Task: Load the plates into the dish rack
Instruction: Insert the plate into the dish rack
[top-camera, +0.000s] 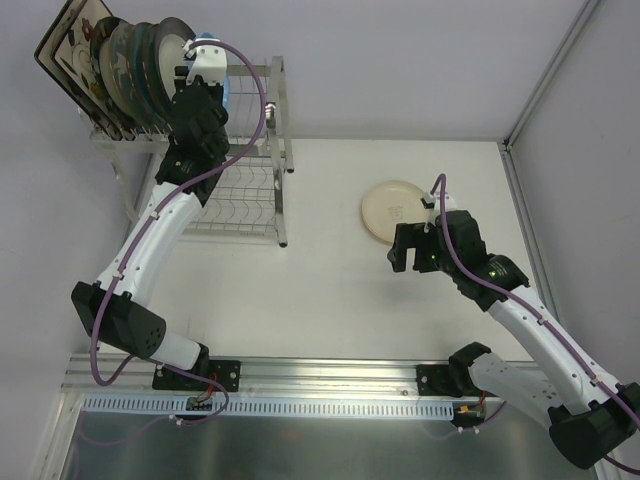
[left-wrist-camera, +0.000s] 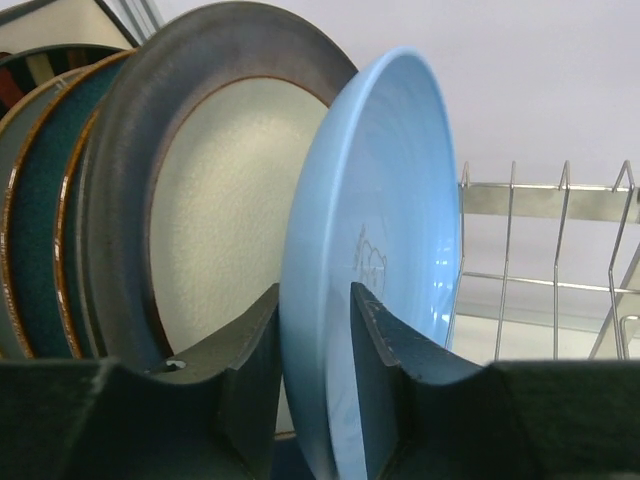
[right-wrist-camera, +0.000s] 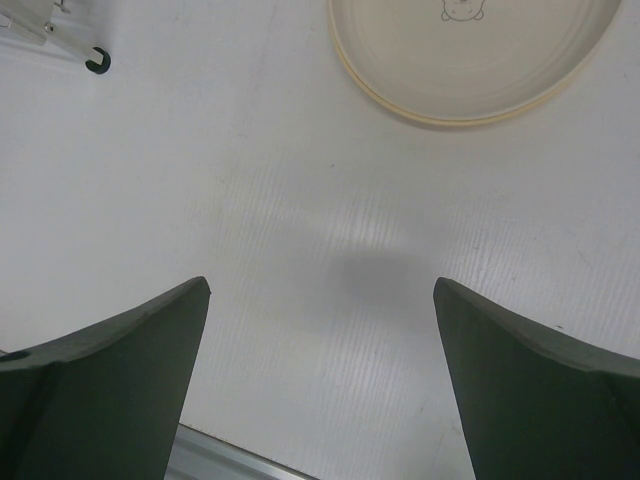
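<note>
Several plates (top-camera: 140, 60) stand in the dish rack (top-camera: 250, 190), upper left; pale yellow plate (top-camera: 390, 208) lies flat on the surface (top-camera: 330, 290), right.
Left end effector (left-wrist-camera: 315, 330) lets go of light blue plate's rim; right end effector (right-wrist-camera: 321, 282) gapes empty. Likely stiff, slick, breakable: grip rims.

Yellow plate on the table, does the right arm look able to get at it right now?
Probably yes. The right hand is open and hovers just short of the yellow plate, with only bare table between them. The plate lies flat, so gripping its rim could be awkward.
</note>
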